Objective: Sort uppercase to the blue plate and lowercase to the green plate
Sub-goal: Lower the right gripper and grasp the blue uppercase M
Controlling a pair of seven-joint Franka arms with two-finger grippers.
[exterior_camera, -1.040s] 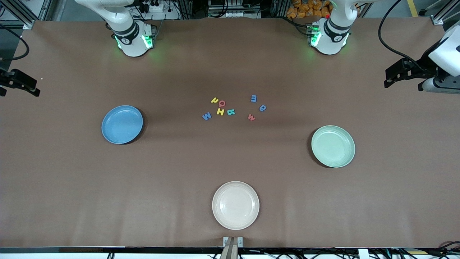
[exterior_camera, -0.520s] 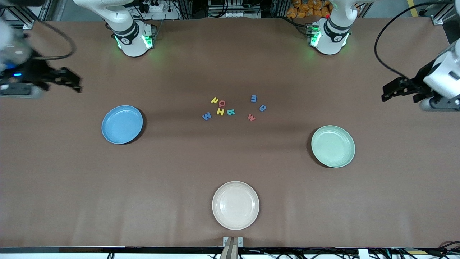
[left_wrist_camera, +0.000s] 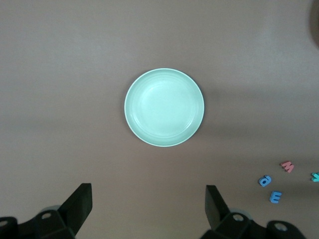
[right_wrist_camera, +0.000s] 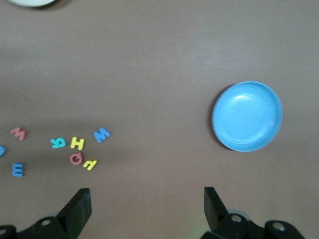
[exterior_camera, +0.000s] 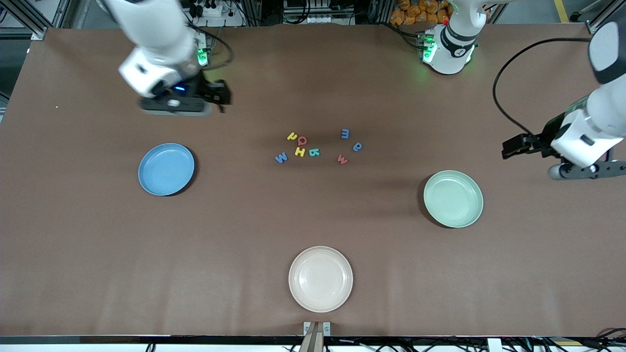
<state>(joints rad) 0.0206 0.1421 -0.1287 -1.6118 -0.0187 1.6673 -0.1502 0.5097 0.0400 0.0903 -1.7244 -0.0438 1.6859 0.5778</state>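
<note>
Foam letters (exterior_camera: 318,145) mid-table, blue plate (exterior_camera: 166,169), green plate (exterior_camera: 453,199), cream plate (exterior_camera: 320,278) nearest camera

Brown table cover (exterior_camera: 313,220), faintly creased, evenly lit. Aluminium frame rails (exterior_camera: 29,17) and cables (exterior_camera: 313,12) crowd the base-side edge.

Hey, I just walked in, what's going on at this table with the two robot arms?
Nothing is being handled yet. Eight small foam letters lie in a loose cluster mid-table, none on any plate. The round blue plate, the round pale green plate and the round cream plate all hold nothing. The right gripper hangs over bare table above the blue plate's side, jaws open and holding nothing. The left gripper is up beside the green plate, also open.
</note>
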